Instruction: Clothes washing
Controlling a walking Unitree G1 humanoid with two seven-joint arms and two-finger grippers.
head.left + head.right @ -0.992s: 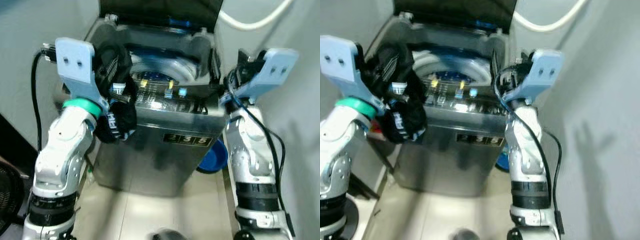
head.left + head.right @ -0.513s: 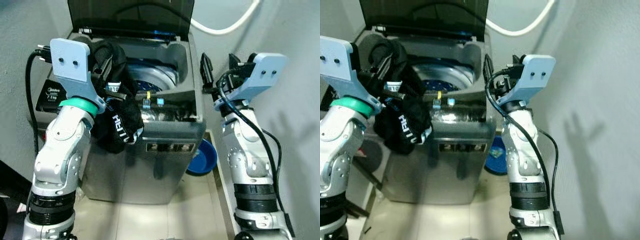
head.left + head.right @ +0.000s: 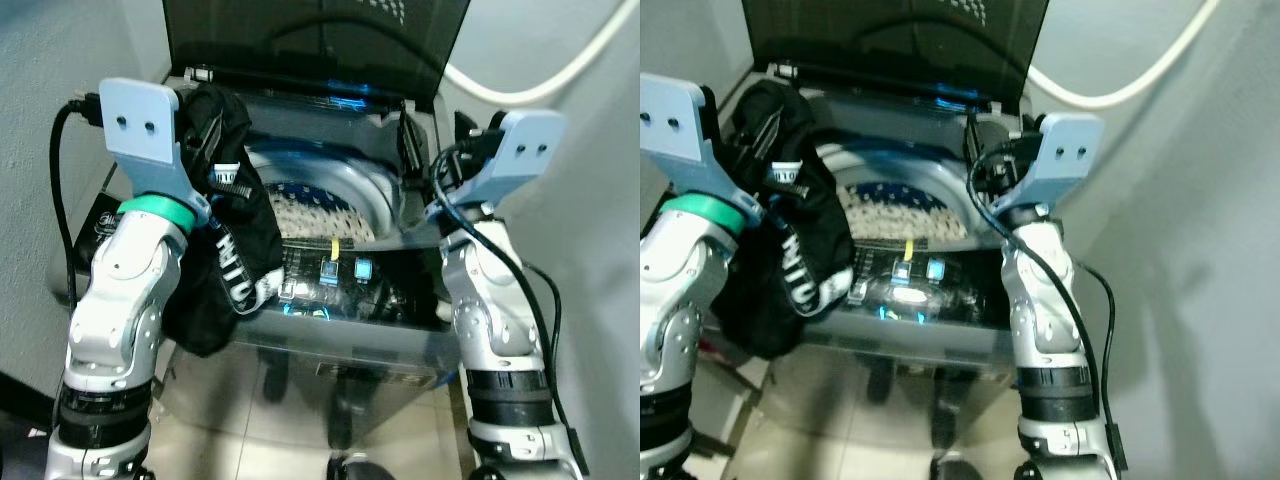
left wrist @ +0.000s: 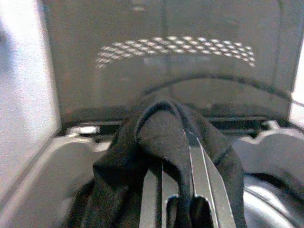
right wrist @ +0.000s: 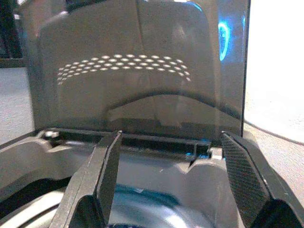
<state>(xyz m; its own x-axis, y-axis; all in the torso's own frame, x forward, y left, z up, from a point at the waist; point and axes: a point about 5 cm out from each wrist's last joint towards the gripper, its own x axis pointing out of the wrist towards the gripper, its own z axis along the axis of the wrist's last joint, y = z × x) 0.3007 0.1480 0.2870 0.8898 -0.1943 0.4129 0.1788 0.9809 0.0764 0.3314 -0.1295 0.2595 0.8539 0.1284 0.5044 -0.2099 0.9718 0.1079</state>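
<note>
Black garment (image 3: 232,262) with white lettering hangs from the left gripper (image 3: 215,125), jaws pinching the cloth, at the left rim of the open top-loading washing machine (image 3: 340,330), beside the drum (image 3: 315,205). Its lid (image 3: 315,45) stands raised. The right gripper (image 5: 171,175) hovers at the right rim, jaws spread.

Head stereo pair: looks steeply down, close, on the open washing machine (image 3: 340,250). Wrist views: level, near, both facing its raised lid (image 5: 137,66).

Matt black cloth garment (image 3: 232,262); glossy grey plastic washer (image 3: 400,335).
</note>
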